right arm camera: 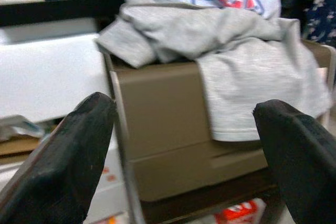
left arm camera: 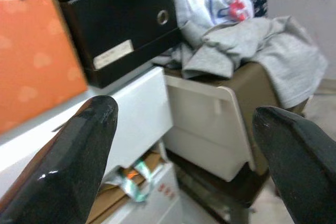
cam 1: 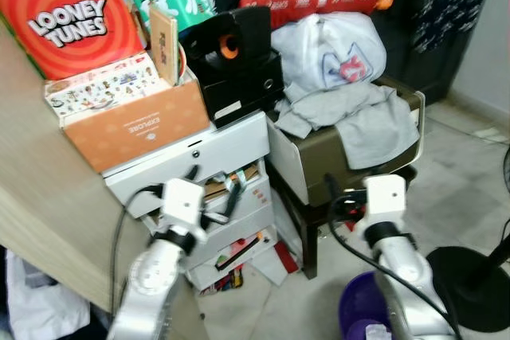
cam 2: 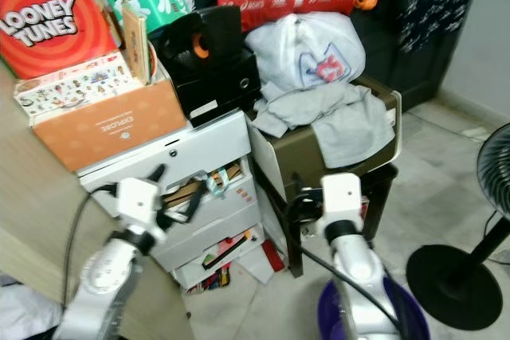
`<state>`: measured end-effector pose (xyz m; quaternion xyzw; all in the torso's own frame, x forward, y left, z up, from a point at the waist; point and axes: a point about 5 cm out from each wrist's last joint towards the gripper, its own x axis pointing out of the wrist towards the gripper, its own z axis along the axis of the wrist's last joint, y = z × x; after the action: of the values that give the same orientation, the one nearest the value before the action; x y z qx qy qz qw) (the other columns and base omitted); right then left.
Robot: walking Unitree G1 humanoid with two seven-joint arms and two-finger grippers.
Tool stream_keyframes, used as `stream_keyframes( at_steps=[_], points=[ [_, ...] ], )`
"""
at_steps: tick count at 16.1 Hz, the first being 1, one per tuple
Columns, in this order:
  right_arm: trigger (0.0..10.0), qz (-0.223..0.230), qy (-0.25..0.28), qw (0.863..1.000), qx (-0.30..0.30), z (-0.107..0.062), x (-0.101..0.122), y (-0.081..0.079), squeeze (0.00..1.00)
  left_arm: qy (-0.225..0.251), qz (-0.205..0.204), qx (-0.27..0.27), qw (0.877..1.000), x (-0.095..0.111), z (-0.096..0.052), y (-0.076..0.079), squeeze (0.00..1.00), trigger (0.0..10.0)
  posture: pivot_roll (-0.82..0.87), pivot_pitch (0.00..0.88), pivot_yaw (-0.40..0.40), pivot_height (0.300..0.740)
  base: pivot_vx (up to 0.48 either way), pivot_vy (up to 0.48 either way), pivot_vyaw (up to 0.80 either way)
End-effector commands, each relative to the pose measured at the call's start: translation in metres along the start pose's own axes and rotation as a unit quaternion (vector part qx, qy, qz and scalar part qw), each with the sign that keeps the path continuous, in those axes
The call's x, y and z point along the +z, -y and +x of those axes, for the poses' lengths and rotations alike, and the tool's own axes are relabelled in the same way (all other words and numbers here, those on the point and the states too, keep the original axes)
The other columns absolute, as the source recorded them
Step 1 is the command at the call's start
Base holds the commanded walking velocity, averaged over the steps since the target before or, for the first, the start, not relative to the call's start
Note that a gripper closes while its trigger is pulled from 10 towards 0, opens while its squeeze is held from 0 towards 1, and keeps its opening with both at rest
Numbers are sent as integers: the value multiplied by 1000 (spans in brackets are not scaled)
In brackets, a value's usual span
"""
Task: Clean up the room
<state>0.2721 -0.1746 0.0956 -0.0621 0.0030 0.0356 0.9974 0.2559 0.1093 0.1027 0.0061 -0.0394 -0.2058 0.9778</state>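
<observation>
Clothes [cam 1: 351, 109] are sagging off the brown box [cam 2: 319, 157] while both grippers' fingers [right arm camera: 79, 145] are hanging spread and empty, risking snagging.

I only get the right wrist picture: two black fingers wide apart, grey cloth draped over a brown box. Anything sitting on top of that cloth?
Observer: Yes, in the head view a white garment with a red and blue print is bunched above the grey cloth.
Operator: And what is left of the brown box?
Observer: A white drawer unit, its drawers partly open and stuffed with papers.
Operator: Anything stacked on those drawers?
Observer: An orange cardboard box and a black box beside it.
Operator: Where is the other arm?
Observer: The left gripper is open in front of the drawers; the right gripper is open before the brown box.
</observation>
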Motion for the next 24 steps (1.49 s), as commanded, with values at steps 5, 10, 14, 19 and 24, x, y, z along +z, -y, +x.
stream_keyframes(
  at_steps=[5, 10, 14, 19, 24],
  points=[
    [10000, 10, 0, 1000, 14, 2, 1, -8, 0, -8, 18, 10, 1000, 0, -5, -10, 0, 10000, -212, 0, 103, 740, 0, 0, 556],
    [10000, 8, 1, 1000, 19, 2, 1, -9, 0, -7, 14, 14, 1000, -1, -6, -10, 0, 10000, -210, 0, 99, 740, 0, 0, 800],
    [10000, 10, -3, 1000, 16, -1, -1, -7, 0, -10, 14, 25, 1000, 0, -15, -17, 0, 10000, -208, 0, 100, 740, 0, 0, 723],
    [10000, 8, -8, 1000, 6, -22, 0, 7, 0, -16, 28, 79, 996, 4, -48, -26, 0, 10000, -200, 0, 94, 740, 0, 0, 0],
    [10000, -9, -21, 1000, 5, -40, -3, 12, 0, -24, 33, 106, 994, 6, -59, -29, 0, 10000, -190, 0, 89, 740, 0, 0, 269]
  ],
)
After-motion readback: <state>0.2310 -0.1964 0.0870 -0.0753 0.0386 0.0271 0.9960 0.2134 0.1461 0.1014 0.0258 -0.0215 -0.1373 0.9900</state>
